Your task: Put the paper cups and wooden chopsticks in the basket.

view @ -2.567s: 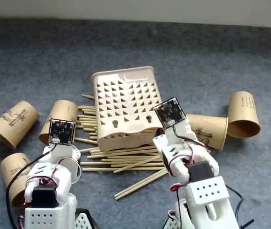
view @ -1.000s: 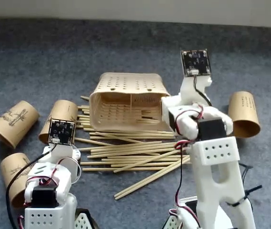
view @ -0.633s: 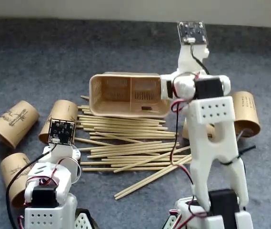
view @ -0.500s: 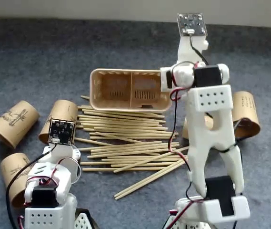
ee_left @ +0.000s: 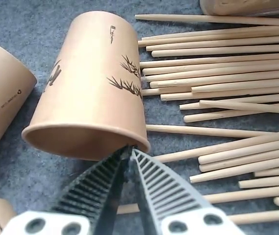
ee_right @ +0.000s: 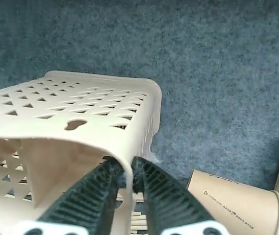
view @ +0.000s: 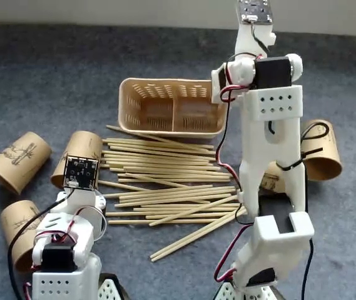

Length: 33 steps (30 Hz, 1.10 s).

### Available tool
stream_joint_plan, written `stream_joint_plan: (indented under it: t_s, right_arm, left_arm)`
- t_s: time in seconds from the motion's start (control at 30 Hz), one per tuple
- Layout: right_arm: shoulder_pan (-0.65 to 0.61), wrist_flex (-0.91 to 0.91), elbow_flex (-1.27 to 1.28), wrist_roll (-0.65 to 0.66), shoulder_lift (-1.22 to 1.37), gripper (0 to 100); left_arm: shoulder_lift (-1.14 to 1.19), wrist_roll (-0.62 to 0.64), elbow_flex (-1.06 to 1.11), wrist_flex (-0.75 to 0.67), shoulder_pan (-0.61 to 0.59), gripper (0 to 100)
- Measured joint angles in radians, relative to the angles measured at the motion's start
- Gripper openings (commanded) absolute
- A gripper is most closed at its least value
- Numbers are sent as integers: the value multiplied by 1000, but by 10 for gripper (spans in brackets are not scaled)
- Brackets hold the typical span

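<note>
Basket [view: 130, 107] tilted, opening toward the robot, at upper centre, empty | right gripper [ee_right: 127, 172] clamping its end wall | chopsticks [view: 165, 181] lying heaped just below, paper cups [view: 81, 153] lying toward both side edges | left gripper [ee_left: 129, 154] closed at the rim of one | risk: thin wall slipping free, basket toppling onto sticks.

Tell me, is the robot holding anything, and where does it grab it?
The right end effector pinches the basket by its rim. The left end effector does not grip the paper cup.
</note>
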Motion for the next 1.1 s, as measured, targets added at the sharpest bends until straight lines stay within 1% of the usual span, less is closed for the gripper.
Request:
stream_joint_plan:
  t_s: [0.13,0.17,0.3,0.37,0.8,0.9,1.0,1.1]
  right_arm:
    - [3,0,0,0,2,13]
    - [2,0,0,0,2,27]
    - [3,0,0,0,2,155]
    - [5,0,-2,0,0,200]
    - [3,0,-32,0,-2,202]
    - [3,0,-44,6,-41,202]
    - [2,0,-43,58,-110,202]
    - [8,0,18,77,-178,202]
  left_arm:
    - [0,0,0,0,0,28]
    - [0,0,0,0,0,28]
    - [0,0,0,0,0,28]
    - [0,0,0,0,0,28]
    - [0,0,0,0,0,28]
    - [0,0,0,0,0,28]
    - [0,0,0,0,0,28]
    - [0,0,0,0,0,28]
